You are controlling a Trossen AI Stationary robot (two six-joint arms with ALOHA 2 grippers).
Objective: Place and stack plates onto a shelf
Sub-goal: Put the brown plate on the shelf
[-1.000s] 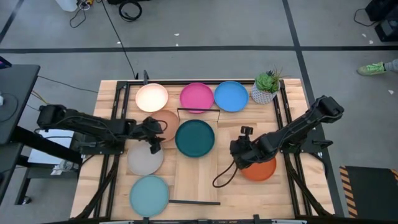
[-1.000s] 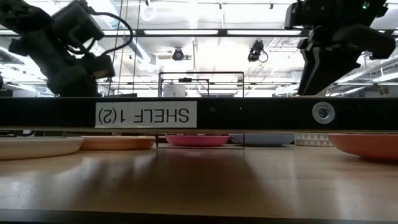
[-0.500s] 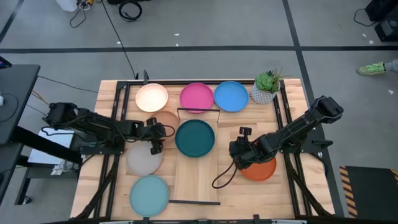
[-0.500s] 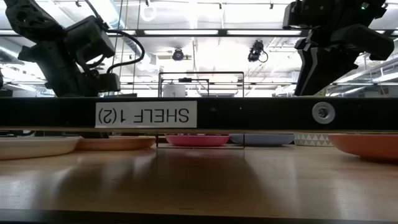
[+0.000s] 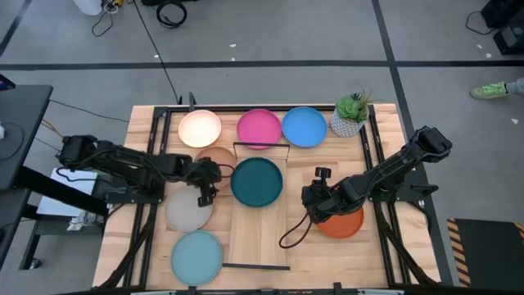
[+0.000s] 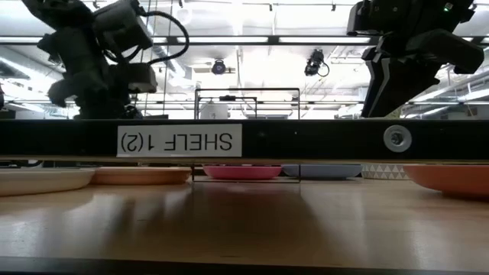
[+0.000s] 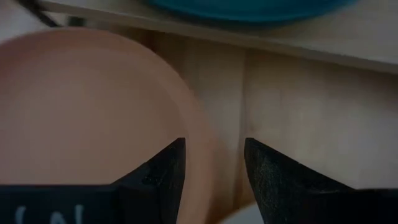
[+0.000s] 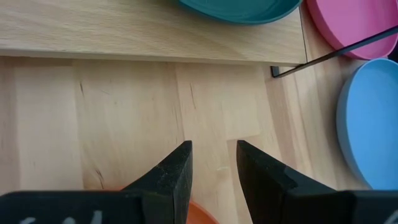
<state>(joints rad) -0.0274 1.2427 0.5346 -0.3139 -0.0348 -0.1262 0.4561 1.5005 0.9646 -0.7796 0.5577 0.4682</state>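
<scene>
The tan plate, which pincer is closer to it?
Left. The left pincer hangs right over the tan plate edge; the right pincer is across the shelf, by the orange plate.

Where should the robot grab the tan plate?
Probably on the rim nearest the shelf. The tan plate lies flat, so only its thin raised edge fits between fingers. The left gripper is open and already straddles that rim from above, one finger over the plate, one outside.

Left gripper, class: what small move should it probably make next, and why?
Probably lower and close on the tan plate. The left gripper is open with that plate's rim between its fingers, beside the shelf, which holds only the dark teal plate.
</scene>
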